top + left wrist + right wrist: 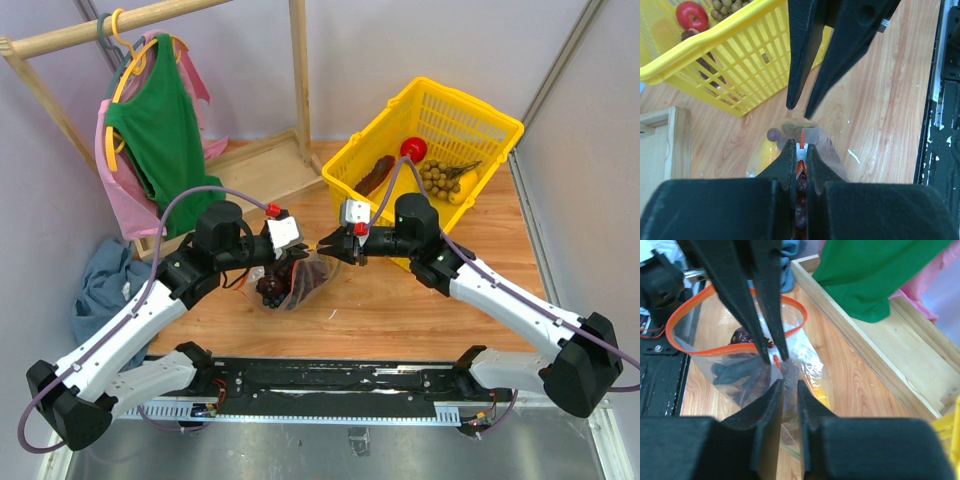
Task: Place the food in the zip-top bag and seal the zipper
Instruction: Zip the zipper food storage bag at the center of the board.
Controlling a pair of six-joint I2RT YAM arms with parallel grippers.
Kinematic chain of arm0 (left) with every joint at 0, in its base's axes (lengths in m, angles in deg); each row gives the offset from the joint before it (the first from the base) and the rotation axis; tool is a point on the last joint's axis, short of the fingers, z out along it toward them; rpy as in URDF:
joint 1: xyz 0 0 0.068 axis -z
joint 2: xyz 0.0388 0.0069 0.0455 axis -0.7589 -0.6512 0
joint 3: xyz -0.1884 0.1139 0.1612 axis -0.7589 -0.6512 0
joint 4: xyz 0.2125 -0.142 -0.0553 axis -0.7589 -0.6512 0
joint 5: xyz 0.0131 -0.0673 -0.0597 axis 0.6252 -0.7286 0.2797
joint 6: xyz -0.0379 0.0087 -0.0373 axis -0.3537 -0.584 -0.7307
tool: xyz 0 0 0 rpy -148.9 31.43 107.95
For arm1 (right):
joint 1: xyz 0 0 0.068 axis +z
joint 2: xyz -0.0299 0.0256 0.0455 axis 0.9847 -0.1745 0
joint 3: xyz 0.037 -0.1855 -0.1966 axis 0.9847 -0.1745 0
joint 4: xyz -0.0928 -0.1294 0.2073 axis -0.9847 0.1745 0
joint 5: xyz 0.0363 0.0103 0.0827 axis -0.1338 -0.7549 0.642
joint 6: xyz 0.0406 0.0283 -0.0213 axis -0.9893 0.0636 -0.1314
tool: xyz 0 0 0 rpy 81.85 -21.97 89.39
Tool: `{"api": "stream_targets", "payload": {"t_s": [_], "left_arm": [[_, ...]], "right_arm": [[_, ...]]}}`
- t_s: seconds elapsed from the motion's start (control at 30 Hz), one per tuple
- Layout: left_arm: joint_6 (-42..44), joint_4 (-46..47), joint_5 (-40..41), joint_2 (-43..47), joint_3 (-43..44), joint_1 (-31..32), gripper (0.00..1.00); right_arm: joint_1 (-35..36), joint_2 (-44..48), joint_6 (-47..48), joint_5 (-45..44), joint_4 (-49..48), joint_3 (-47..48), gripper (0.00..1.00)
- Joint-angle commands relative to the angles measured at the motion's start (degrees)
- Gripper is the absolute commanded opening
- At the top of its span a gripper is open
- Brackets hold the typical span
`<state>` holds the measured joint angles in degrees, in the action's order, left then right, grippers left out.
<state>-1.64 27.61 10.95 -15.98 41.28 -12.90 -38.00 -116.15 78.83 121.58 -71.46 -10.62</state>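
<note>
The clear bag (pixel 300 283) hangs by its zipper from the left gripper above the tabletop and bulges with food. The dark purple grapes (pixel 270 290) show through the plastic, and the yellow pepper (pixel 761 156) lies low against one side. Its red-orange zipper (pixel 669 327) gapes in a wide loop along most of the mouth and is pressed together only at one end.
</note>
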Motion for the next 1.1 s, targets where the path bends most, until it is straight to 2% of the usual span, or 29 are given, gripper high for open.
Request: {"api": "stream_targets", "payload": {"t_s": [0.0,0.13,0.4,0.57,0.67,0.7,0.77,0.9,1.07], "left_arm": [[0.22,1.06,-2.45,-0.72,1.05,0.01,0.0],[0.14,1.33,-3.94,-0.71,1.12,0.01,0.0],[-0.14,1.69,-5.01,-0.67,1.38,-0.05,0.0],[-0.45,2.05,-5.65,-0.45,1.21,-0.08,0.0],[-0.78,1.98,-5.39,-0.24,1.15,-0.04,0.01],[-0.94,2.04,-4.95,-0.01,1.02,-0.08,0.02],[-1.54,2.45,-3.81,0.79,0.31,-0.08,0.07],[-3.08,3.53,-0.27,2.22,-1.01,-0.08,0.24],[-4.7,4.58,1.56,3.32,-2.6,-0.08,0.29]], "right_arm": [[0.0,-1.45,1.51,6.29,0.81,2.57,0.26],[0.87,-4.11,2.14,5.95,1.02,4.16,0.3],[1.13,-6.55,3.59,7.04,4.33,6.25,0.32],[1.21,-7.85,3.28,7.03,4.25,6.85,0.22],[1.24,-7.23,2.37,6.17,3.05,6.44,0.06],[1.24,-6.8,2.0,5.37,2.45,6.15,0.02],[1.2,-5.78,1.48,4.15,1.52,5.45,0.01],[1.2,-3.52,-0.59,1.97,-2.41,2.9,0.01],[1.17,-2.4,-1.5,1.44,-3.71,1.93,0.01]]}}
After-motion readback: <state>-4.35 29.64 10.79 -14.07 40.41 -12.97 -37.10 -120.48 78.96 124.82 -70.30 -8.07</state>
